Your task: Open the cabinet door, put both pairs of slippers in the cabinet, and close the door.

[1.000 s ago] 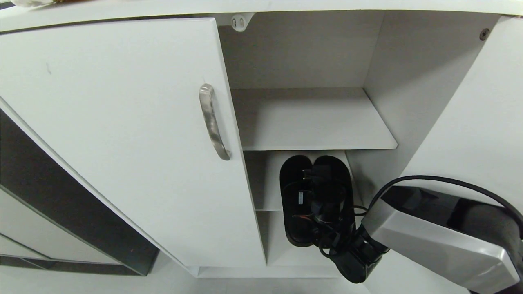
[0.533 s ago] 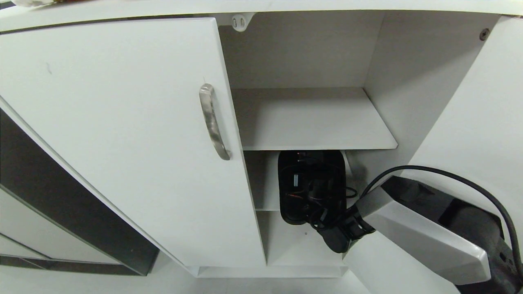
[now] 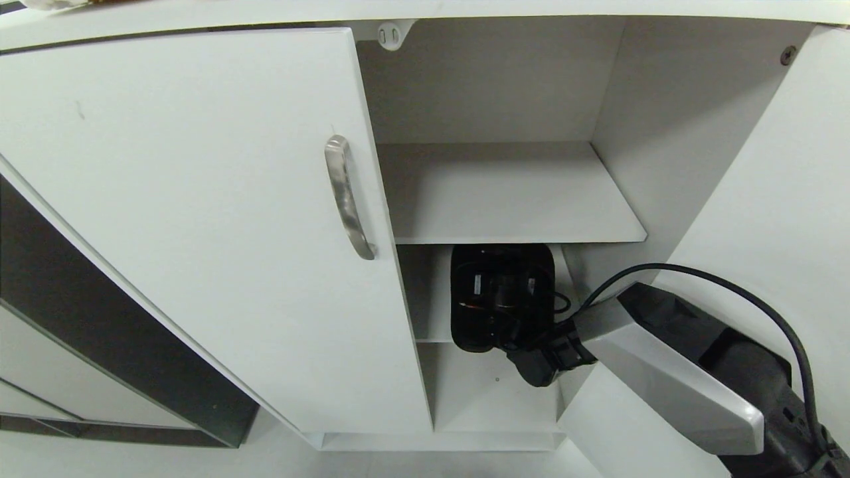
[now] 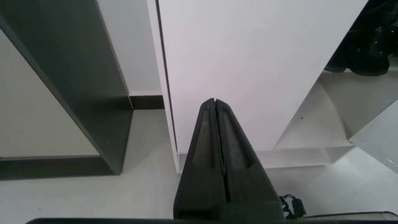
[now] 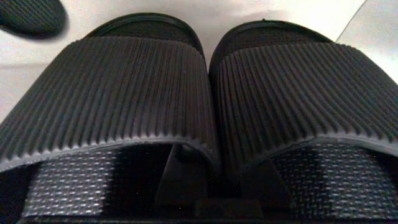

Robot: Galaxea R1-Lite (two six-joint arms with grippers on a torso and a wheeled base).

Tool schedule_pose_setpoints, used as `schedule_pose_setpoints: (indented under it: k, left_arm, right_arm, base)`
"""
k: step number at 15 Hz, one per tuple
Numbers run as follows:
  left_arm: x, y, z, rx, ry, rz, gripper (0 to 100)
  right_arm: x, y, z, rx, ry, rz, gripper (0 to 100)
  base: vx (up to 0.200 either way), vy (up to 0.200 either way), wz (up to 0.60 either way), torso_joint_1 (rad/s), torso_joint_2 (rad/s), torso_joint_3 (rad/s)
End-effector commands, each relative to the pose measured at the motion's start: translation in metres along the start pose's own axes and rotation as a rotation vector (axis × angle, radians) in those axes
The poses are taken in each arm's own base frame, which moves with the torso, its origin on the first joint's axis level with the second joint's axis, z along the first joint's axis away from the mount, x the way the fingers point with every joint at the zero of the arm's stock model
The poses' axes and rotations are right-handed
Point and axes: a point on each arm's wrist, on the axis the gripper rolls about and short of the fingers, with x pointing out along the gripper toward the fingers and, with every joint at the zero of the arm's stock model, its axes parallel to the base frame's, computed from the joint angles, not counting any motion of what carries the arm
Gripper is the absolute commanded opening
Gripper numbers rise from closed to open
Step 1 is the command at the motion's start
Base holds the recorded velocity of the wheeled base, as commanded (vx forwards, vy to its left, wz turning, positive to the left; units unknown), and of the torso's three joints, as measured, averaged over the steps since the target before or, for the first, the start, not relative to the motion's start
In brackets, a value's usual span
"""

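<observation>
The black slippers (image 3: 475,299) are being held pinched together by the right gripper (image 3: 514,322) and are being pushed deeper into the lower compartment. Their toes, exposed a second ago, are now being covered by the shelf (image 3: 505,199), so placement is judged nearly complete. The left gripper (image 4: 214,109) is being held pressed together outside.

No text, number or sign could be read, two small pale patches (image 3: 477,284) on the black ribbed rubber slippers (image 3: 468,325) were too small to make out.
</observation>
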Motion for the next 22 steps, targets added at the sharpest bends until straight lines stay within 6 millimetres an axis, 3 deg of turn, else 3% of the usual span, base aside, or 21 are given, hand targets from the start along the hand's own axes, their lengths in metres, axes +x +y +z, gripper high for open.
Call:
schedule_pose_setpoints:
  k: [1,14,15,20,22]
  left_arm:
    - [0.000,0.000,0.000,0.001,0.001,-0.001,0]
    - [0.000,0.000,0.000,0.000,0.001,-0.001,0]
    - [0.000,0.000,0.000,0.000,0.001,-0.001,0]
    - [0.000,0.000,0.000,-0.002,0.001,-0.001,0]
    - [0.000,0.000,0.000,-0.002,0.001,-0.001,0]
  right_arm:
    - [0.005,-0.002,0.002,0.011,0.003,-0.011,0]
    - [0.010,-0.002,-0.020,-0.015,0.032,0.012,0]
    - [0.010,-0.002,-0.022,-0.017,0.034,0.010,100]
    - [0.006,-0.004,-0.016,-0.024,0.038,0.012,100]
    - [-0.010,-0.007,-0.012,-0.034,0.050,0.028,100]
  base:
    - [0.000,0.000,0.00,0.000,0.00,0.000]
    - [0.000,0.000,0.00,0.000,0.00,0.000]
    - [0.000,0.000,0.00,0.000,0.00,0.000]
    - [0.000,0.000,0.00,0.000,0.00,0.000]
    - [0.000,0.000,0.00,0.000,0.00,0.000]
